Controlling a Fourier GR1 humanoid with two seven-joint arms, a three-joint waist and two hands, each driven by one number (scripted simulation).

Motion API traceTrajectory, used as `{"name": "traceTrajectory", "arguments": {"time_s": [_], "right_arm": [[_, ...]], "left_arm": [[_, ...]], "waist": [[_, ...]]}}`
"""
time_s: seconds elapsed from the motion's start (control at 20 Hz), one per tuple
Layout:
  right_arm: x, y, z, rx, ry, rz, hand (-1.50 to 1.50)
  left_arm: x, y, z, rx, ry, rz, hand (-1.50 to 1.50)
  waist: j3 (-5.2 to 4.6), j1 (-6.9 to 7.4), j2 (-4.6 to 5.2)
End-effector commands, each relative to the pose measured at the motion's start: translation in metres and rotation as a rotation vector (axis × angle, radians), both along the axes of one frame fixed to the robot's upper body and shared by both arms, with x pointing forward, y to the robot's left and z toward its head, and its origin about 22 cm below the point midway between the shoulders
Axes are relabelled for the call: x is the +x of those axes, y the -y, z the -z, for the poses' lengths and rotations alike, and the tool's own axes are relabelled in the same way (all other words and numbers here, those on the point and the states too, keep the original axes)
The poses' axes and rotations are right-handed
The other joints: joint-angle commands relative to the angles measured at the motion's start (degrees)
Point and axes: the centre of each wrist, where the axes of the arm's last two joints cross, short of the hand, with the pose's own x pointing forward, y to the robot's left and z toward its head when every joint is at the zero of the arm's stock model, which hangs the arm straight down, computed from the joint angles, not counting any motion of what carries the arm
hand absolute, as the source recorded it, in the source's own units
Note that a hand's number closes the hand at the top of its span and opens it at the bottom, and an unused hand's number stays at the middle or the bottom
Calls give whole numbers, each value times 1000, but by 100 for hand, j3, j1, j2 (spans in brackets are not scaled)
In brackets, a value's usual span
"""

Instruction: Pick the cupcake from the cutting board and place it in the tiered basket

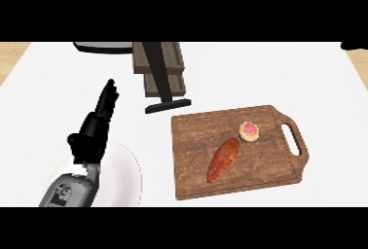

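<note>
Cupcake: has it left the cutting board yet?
No. The cupcake sits on the cutting board, beside the sweet potato, with no hand on it.

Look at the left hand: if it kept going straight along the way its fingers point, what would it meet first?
The left hand points up the view, slightly right. That line crosses bare counter and probably passes just left of the basket, nearing the dark rim at the top. Depth is unclear.

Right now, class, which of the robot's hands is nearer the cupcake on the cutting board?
Left, by default. The left hand rests open, well left of the cupcake, off the cutting board. The right hand is not visible.
</note>
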Motion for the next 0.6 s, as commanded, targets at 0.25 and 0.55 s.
{"name": "traceTrajectory", "arguments": {"time_s": [0.25,0.55], "right_arm": [[-9,-47,25,-238,121,-87,-150],[1,-57,27,-308,136,-101,-150]], "left_arm": [[4,-2,-18,-1,0,-24,0],[-15,6,0,-12,-5,-15,0]], "waist": [[-12,-84,-20],[-20,-87,-28]]}}
